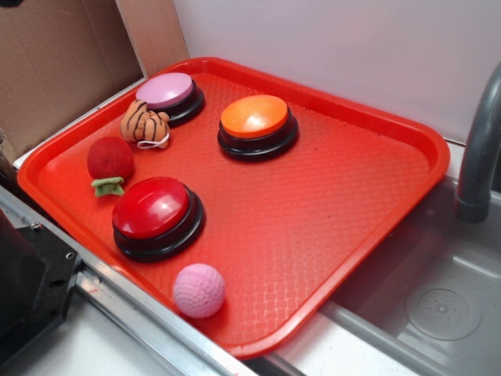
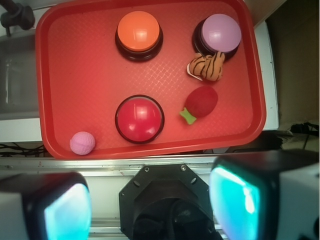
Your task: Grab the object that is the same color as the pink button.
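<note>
A red tray (image 1: 368, 207) sits beside a steel sink (image 1: 438, 298), a cardboard panel (image 1: 55, 63) behind it. On the tray, the pink button (image 1: 166, 90) occupies the far corner; the pink ball (image 1: 199, 291) lies at the near edge, beside the red button (image 1: 153, 207). The gripper (image 2: 150, 202) hangs above the tray's near edge, spread wide and empty. The approach appears unstarted; next, it must descend over the ball.

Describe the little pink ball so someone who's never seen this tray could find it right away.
Start at the red plastic tray beside the metal sink. Go to its near edge, just past the red-topped push button. The small pale-pink dimpled ball sits there alone, smaller than any button and pitted all over, unlike the plush red fruit.
</note>
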You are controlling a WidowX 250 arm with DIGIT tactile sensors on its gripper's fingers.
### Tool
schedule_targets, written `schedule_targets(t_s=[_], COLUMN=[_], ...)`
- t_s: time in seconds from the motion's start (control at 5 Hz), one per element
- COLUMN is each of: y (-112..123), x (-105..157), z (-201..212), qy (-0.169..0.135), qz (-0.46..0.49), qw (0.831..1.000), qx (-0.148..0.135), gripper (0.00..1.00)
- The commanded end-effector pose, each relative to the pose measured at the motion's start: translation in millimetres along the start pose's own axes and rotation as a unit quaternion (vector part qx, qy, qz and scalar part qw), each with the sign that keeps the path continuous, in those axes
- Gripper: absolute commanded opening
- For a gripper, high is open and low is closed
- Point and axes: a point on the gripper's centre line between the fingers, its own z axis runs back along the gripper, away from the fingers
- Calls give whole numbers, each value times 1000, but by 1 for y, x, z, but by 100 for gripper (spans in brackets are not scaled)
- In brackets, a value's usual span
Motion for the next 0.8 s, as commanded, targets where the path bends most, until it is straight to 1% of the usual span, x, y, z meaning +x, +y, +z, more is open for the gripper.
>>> schedule_targets(t_s=[0.0,0.2,0.4,0.6], y=[0,-18,-41,-67], x=[0,4,6,9], z=[0,-21,-45,-79], qy=[0,3,-5,-30], qz=[0,3,29,46], qw=[1000,999,999,998], qx=[0,-35,-32,-30], gripper=[100,100,100,100])
